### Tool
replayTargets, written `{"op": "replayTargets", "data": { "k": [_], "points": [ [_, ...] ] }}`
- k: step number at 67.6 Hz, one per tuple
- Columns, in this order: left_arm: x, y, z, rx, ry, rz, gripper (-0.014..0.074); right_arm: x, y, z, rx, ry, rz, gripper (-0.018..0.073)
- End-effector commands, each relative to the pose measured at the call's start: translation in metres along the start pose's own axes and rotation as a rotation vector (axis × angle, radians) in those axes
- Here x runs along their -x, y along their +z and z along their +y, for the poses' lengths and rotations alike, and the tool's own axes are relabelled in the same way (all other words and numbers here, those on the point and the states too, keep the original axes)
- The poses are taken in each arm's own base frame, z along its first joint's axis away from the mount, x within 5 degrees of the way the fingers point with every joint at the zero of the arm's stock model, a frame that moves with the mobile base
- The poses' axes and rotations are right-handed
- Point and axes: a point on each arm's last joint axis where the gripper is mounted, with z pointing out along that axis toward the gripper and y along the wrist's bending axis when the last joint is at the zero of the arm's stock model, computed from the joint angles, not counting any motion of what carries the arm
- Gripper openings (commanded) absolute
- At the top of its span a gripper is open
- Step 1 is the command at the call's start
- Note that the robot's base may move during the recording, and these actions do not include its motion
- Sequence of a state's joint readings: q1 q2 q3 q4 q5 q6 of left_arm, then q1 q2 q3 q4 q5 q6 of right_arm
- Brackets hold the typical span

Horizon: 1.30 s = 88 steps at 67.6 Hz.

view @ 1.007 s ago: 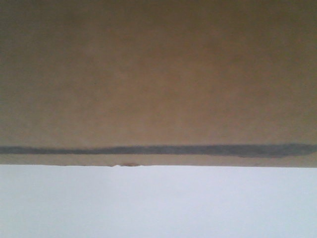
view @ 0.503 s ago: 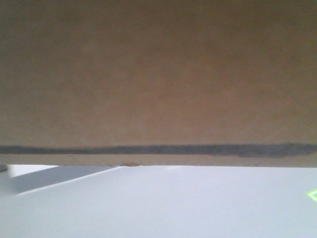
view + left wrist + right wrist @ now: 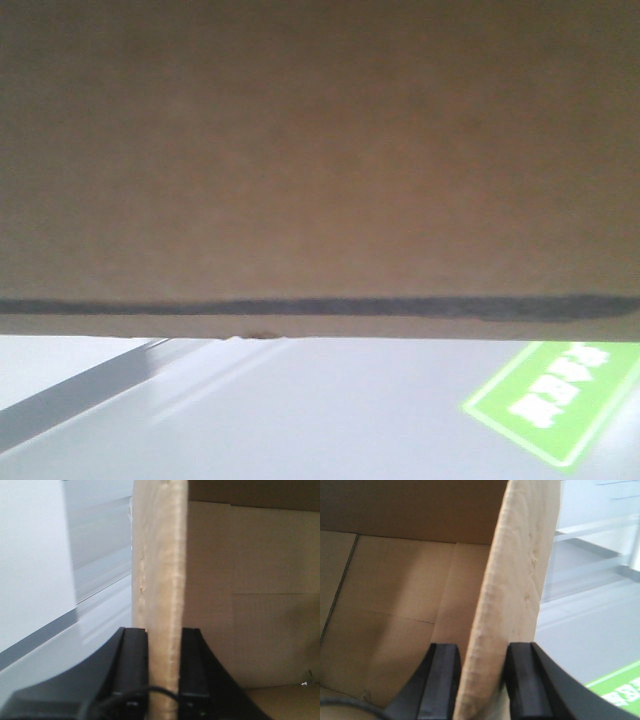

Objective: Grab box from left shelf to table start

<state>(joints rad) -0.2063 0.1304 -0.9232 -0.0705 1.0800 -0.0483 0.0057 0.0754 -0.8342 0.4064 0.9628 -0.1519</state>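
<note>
On box (image 3: 320,150) walls: left gripper (image 3: 163,667) and right gripper (image 3: 481,680) each clamped.

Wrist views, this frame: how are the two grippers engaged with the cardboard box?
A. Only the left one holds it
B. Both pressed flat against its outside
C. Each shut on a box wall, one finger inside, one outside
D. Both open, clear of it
C: the left gripper and the right gripper each clamp an upright wall edge of the cardboard box, with the box interior showing on one side of the clamped wall.
</note>
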Motion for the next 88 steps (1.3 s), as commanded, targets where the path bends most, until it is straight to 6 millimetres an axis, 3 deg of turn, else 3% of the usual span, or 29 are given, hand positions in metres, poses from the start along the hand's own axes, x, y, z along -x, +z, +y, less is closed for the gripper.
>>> {"op": "replayTargets", "data": {
  "k": [1,88],
  "points": [
    [0.0262,-0.0044,-0.0078,-0.094,-0.061,-0.200,-0.0093,0.0196,0.0005,0.0008,0.010,0.010,-0.145,0.0057],
    [0.0262,-0.0044,-0.0078,-0.094,-0.061,-0.200,-0.0093,0.0195,0.0006,0.0007,0.010,0.011,-0.145,0.0057]
  ]
}}
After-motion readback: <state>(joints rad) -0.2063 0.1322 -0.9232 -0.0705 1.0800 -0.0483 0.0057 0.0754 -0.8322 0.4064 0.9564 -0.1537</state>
